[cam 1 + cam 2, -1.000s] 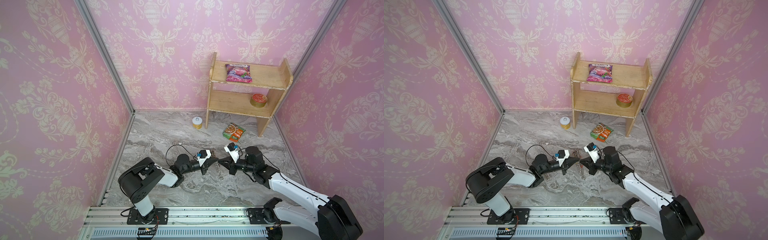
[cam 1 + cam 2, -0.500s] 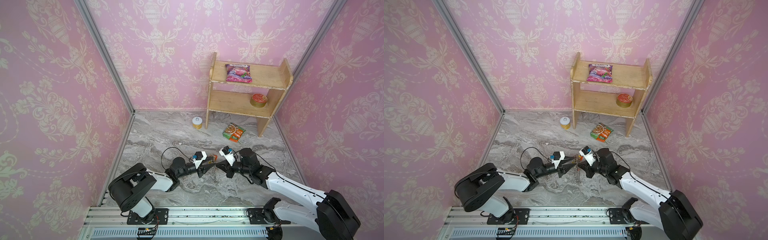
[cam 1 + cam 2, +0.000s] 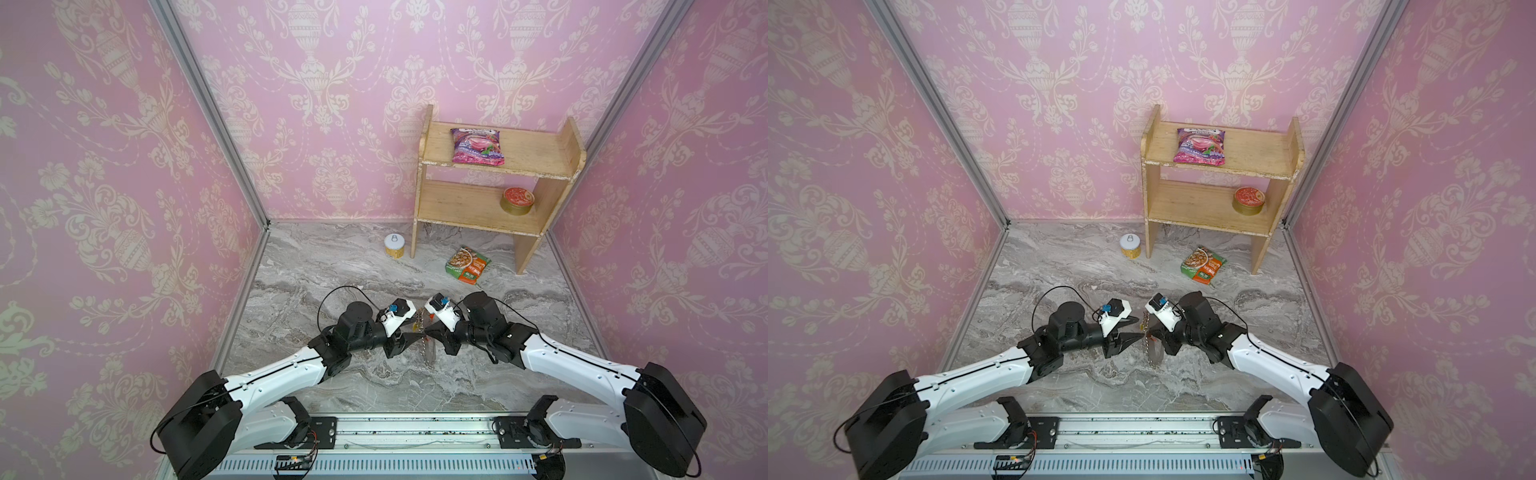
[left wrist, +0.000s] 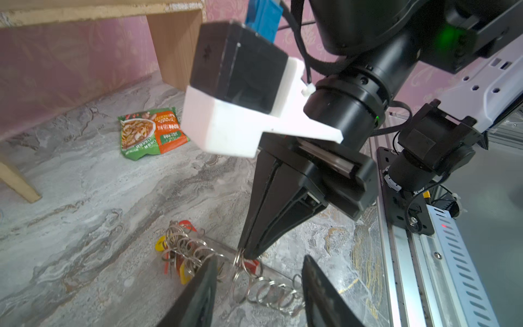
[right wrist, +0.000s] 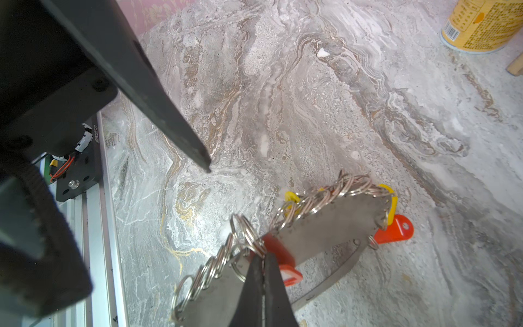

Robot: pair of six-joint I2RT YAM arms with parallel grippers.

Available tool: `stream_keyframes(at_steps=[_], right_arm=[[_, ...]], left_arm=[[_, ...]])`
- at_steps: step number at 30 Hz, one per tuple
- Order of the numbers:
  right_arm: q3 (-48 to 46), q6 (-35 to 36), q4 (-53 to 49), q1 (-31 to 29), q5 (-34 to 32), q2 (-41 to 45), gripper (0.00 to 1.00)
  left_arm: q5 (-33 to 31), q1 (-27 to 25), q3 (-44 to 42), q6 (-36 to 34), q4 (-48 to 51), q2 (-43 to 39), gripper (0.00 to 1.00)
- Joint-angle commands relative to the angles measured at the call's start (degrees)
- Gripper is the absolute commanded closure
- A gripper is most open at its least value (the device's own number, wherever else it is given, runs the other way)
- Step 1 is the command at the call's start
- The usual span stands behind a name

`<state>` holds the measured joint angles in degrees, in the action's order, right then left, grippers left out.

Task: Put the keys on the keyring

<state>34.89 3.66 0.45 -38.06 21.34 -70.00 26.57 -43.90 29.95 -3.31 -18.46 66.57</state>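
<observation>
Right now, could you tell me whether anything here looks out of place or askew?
Mildly: the green-orange noodle packet lies askew on the marble tabletop by the wooden shelf holding the purple packet. The right gripper pinches the keyring; nothing looks spilled.

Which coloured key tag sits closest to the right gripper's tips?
The red tag right beside the right gripper; the orange tag and yellow tags lie farther along the band.
</observation>
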Motion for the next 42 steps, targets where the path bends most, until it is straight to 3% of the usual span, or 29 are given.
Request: stream_keyframes(at_steps=[1, 10, 19, 29, 42], right_arm=[[1.8, 3.0, -5.0, -1.0, -2.8, -1.5, 1.0], [3.7, 4.5, -6.7, -3.1, -4.0, -4.1, 1.0], [3.6, 4.1, -6.3, -3.6, -4.6, -4.4, 1.0], [3.5, 3.5, -5.4, -3.5, -4.2, -4.6, 1.0], [3.1, 3.4, -5.3, -3.6, -3.4, -4.1, 1.0]], left_arm=[[-0.2, 0.9, 1.9, -3.1, 13.3, -0.2, 0.55], [7.7, 6.8, 0.1, 2.3, 3.5, 2.8, 0.61], [13.7, 6.8, -2.3, 9.3, -9.8, 9.0, 0.63], [9.7, 2.5, -2.3, 6.6, -9.1, 11.0, 0.64], [3.3, 0.9, -3.7, 5.3, -14.3, 14.8, 0.67]])
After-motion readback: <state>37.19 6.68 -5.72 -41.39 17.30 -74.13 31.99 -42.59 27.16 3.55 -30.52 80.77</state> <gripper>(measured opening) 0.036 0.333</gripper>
